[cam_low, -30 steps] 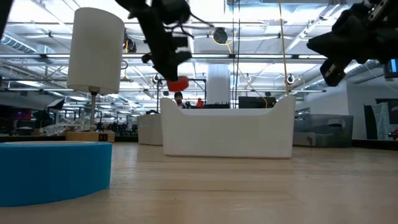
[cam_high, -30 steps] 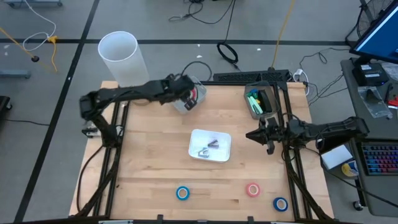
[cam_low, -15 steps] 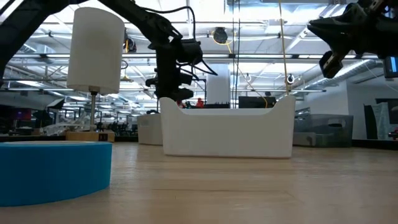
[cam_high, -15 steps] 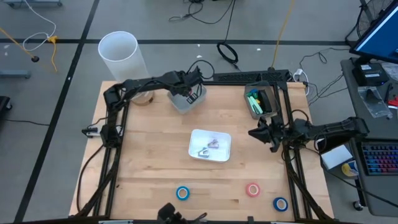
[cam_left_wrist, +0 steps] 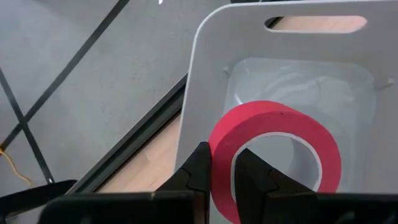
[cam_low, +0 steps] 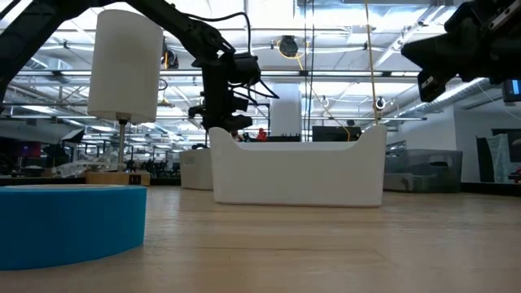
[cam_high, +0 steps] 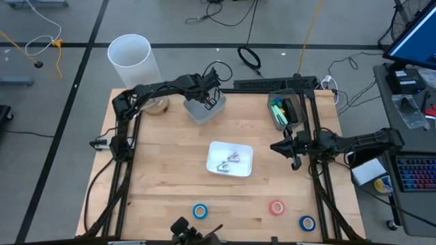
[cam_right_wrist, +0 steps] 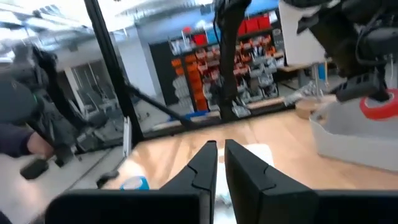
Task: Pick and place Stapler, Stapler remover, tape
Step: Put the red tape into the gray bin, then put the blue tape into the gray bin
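Right pincer (cam_right_wrist: 218, 155) closed, empty; blue tape roll (cam_right_wrist: 134, 183) on table (cam_right_wrist: 174, 155).

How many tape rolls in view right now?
4. One red tape roll pinched by the left gripper over the grey bin; blue roll, red roll and blue roll lie along the table's near edge. None appear hidden.

Overhead cam looks down at an angle; low cam (table-level) probably shares white tray (cam_high: 230, 160).

Robotics lab or workshop: grey concrete floor (cam_high: 54, 88) with loose cables (cam_high: 248, 56), open ceiling trusses (cam_low: 342, 61), storage shelving (cam_right_wrist: 249, 87), monitor (cam_high: 415, 37) and keyboard (cam_high: 417, 173) beside wooden bench (cam_high: 170, 170).
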Tool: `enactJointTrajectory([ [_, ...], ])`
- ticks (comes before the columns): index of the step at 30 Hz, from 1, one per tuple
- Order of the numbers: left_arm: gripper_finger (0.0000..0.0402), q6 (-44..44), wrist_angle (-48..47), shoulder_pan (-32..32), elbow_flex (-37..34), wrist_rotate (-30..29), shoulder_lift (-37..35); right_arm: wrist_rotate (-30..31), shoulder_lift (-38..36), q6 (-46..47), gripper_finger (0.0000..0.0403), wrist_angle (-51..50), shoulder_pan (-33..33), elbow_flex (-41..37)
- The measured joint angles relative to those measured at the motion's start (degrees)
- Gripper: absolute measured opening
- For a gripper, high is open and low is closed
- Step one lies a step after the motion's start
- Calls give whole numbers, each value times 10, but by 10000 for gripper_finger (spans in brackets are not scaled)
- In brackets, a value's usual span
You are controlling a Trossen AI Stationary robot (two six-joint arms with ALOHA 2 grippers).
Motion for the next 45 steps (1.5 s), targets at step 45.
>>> enactJointTrajectory([
  [45, 159, -10, -115, -50, -1, 179, -111, -2, 0, -3, 23, 1, 0, -1],
])
